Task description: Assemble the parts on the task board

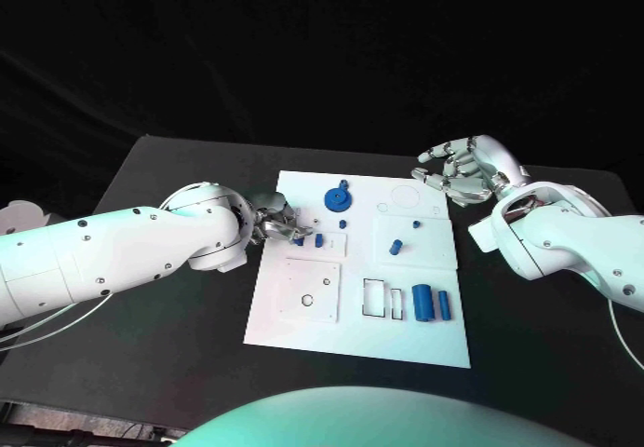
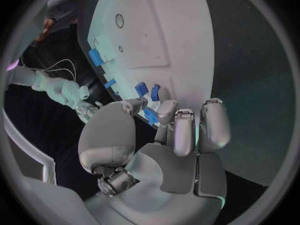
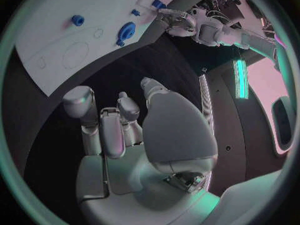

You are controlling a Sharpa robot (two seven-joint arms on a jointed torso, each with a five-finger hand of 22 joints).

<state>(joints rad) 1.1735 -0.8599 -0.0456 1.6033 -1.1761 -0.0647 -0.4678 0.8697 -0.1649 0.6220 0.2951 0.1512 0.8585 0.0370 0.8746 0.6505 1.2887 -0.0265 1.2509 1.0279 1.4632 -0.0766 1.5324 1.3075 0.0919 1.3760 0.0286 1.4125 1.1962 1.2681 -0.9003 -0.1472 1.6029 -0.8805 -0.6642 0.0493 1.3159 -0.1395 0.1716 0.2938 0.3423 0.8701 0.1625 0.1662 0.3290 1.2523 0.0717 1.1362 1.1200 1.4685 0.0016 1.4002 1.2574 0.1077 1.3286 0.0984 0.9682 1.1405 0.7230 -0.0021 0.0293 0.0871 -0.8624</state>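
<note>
the flat white rectangular task board (image 1: 403, 346) lies in the middle of the black table (image 1: 175, 177), its long side running away from the robot. the robot's left hand (image 1: 278, 220) is above the board's left edge, about halfway along it, with its silver fingertips (image 2: 167, 108) bunched over a pair of small blue block-shaped parts (image 1: 318, 240) that sit in a raised white holder there. the wrist camera shows that the hand does not grip either of those blocks, but i cannot tell whether it rests against them.

the right hand (image 1: 465, 169) hangs off the board's far right corner, over the dark table, palm turned in toward the board and fingers loosely curled and spread, holding nothing.

on the far part of the board there is a round blue gear-like disc (image 1: 339, 197) with a small blue peg just beside it. nearer the middle, a short blue cylinder (image 1: 395, 247) stands a little tilted on a white square plate. at the near right, two long blue bars (image 1: 432, 303) lie side by side, next to two dark-outlined rectangular slots (image 1: 384, 299). at the near left sits a white square plate with a round hole (image 1: 307, 300).
</note>
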